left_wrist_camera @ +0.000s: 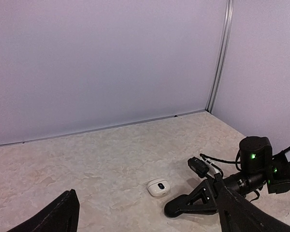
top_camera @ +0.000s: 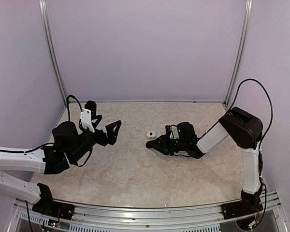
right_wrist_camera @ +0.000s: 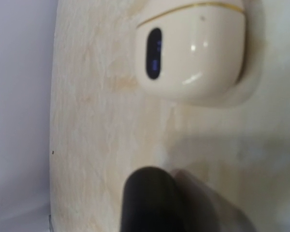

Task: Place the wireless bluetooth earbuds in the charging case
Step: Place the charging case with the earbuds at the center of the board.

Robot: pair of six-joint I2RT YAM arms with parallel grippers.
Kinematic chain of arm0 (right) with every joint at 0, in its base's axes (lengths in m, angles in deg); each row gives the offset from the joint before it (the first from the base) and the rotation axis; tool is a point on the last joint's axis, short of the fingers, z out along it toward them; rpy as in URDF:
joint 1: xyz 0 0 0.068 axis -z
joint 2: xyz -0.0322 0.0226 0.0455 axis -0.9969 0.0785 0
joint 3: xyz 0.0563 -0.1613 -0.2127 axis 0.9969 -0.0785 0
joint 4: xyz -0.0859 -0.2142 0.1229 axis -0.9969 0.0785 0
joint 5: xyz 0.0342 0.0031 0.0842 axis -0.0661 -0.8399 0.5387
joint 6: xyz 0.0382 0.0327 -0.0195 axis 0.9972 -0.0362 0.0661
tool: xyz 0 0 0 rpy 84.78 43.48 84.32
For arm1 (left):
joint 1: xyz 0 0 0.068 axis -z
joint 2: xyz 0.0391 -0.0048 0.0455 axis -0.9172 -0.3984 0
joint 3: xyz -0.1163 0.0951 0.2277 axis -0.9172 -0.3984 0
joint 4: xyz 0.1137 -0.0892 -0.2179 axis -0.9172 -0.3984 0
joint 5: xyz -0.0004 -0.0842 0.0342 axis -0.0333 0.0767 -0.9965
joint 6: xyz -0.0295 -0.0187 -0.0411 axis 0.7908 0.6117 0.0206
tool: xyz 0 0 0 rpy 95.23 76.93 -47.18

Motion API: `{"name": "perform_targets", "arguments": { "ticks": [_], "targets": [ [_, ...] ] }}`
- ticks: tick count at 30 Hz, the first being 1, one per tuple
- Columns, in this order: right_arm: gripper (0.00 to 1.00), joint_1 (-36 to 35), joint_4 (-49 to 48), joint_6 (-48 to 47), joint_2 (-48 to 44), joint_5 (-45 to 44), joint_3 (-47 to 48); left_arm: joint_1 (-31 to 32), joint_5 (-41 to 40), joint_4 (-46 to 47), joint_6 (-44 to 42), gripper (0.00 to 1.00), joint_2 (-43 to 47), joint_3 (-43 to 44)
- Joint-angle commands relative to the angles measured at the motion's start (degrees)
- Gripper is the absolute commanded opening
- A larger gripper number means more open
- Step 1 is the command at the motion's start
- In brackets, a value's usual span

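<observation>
Just beside the case (top_camera: 151,134), my right gripper (top_camera: 156,140) sits low, gap unclear; left gripper (top_camera: 105,122) gapes wide. One careless slide could shove the case away.

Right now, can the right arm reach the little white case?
Probably yes. The right end effector sits low just beside the white case, with only bare table between them and nothing blocking.

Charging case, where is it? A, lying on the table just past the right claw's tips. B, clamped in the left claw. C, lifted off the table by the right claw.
A: the charging case rests on the table, a gap between it and the right claw.
</observation>
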Motion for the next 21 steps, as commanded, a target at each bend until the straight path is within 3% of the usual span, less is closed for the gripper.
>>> {"name": "perform_targets", "arguments": {
  "ticks": [1, 12, 21],
  "targets": [
    [0.35, -0.47, -0.13, -0.06, 0.53, -0.83, 0.56, -0.49, -0.39, 1.26, -0.16, 0.99, 1.06, -0.6],
    [0.44, -0.61, 1.22, -0.17, -1.3, -0.76, -2.4, -0.49, -0.46, 0.7, 0.17, 0.99, 1.36, -0.37],
    [0.51, -0.85, 21.89, -9.63, -3.38, -7.11, 3.29, -0.49, -1.15, -0.29, 0.96, 0.99, 1.65, -0.16]
  ]
}}
